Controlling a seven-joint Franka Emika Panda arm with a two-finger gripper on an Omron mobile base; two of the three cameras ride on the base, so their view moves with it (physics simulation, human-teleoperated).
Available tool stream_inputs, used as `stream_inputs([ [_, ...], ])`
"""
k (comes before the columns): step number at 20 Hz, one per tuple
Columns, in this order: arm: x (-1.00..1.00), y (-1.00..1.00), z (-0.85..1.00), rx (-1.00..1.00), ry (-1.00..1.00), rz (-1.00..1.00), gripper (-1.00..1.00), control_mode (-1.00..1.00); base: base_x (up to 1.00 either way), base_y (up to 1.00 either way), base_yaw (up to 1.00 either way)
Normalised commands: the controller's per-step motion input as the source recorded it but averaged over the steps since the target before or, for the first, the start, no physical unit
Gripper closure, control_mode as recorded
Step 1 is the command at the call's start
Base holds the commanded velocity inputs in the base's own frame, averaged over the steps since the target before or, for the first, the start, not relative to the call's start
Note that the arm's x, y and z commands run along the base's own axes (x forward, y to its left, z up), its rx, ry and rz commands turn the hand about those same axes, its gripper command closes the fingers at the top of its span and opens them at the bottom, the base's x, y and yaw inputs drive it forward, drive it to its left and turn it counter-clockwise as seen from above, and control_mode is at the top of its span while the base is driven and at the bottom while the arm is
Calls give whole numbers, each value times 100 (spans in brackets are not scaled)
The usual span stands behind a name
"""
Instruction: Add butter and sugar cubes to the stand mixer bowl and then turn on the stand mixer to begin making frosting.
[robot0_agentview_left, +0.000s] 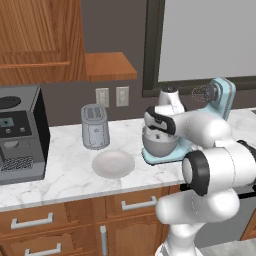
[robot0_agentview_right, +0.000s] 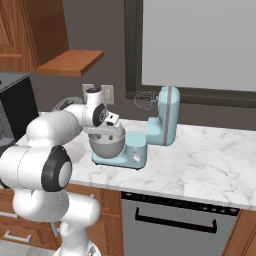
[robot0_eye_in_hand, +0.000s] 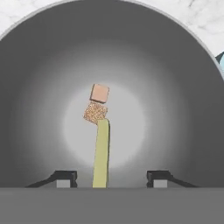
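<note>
A white marble tabletop (robot0_agentview_left: 65, 172) above wooden drawers carries everything. Seen from the left base view, a black coffee machine (robot0_agentview_left: 20, 132) stands at its 9 o'clock end. A grey toaster (robot0_agentview_left: 95, 126) stands upright toward 11 o'clock of the flat pale plate (robot0_agentview_left: 113, 164), which lies near the front edge. At 3 o'clock of the plate, just beside it, the stand mixer (robot0_agentview_right: 150, 132) rests on its flat blue base, head tilted back.

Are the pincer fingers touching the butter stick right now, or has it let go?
Apart. In the hand view both fingertips stand wide of the butter, with bare stand mixer bowl showing on each side.
</note>
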Motion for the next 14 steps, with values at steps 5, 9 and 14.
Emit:
stream_inputs([
  [5, -10, 0, 33, 0, 0, 0, -100, -100, 0, 0, 0],
  [9, -46, 0, 98, 4, -5, 0, -100, -100, 0, 0, 0],
  [14, -68, -1, 100, 5, -7, 0, -100, -100, 0, 0, 0],
])
